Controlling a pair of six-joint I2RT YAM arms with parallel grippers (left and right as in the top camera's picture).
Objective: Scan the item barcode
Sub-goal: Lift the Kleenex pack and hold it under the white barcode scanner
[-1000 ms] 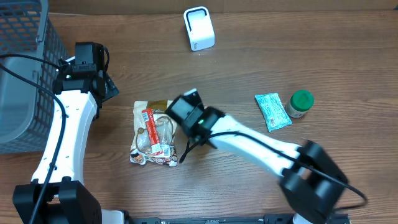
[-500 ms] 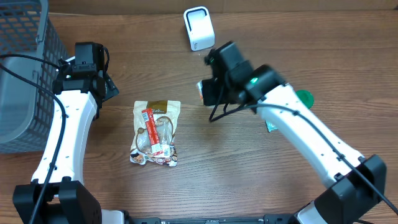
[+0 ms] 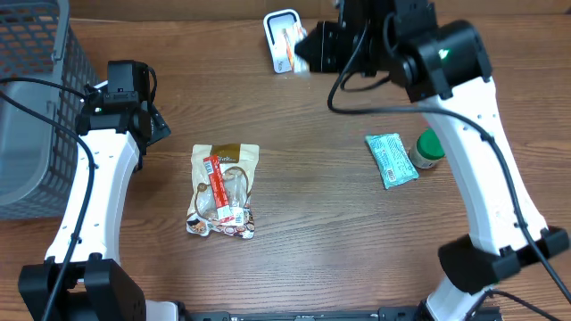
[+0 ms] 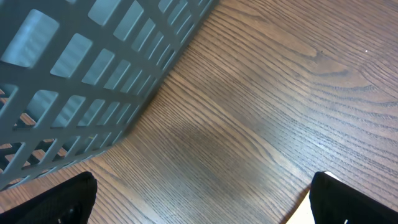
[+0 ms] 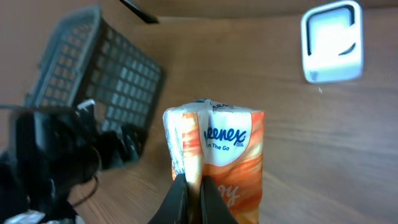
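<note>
The item is an orange and white Kleenex tissue pack [image 5: 219, 146], and my right gripper [image 5: 194, 198] is shut on its folded edge. In the overhead view the right gripper [image 3: 303, 49] holds the pack [image 3: 287, 42] up right beside the white scanner [image 3: 275, 25] at the table's back. The scanner [image 5: 333, 42] also shows beyond the pack at the upper right of the right wrist view. No barcode shows on the side of the pack that I can see. My left gripper [image 3: 147, 125] stays beside the basket, and in its wrist view the left gripper [image 4: 202, 205] is open over bare wood.
A grey mesh basket [image 3: 36, 98] stands at the left edge, close to the left arm. A clear snack bag [image 3: 223, 190] lies in the middle of the table. At the right lie a green packet [image 3: 391, 160] and a green-capped jar [image 3: 430, 148].
My right arm has lifted the tissue pack from beside the snack bag and carried it back across the table to the scanner. The left arm has not moved.
</note>
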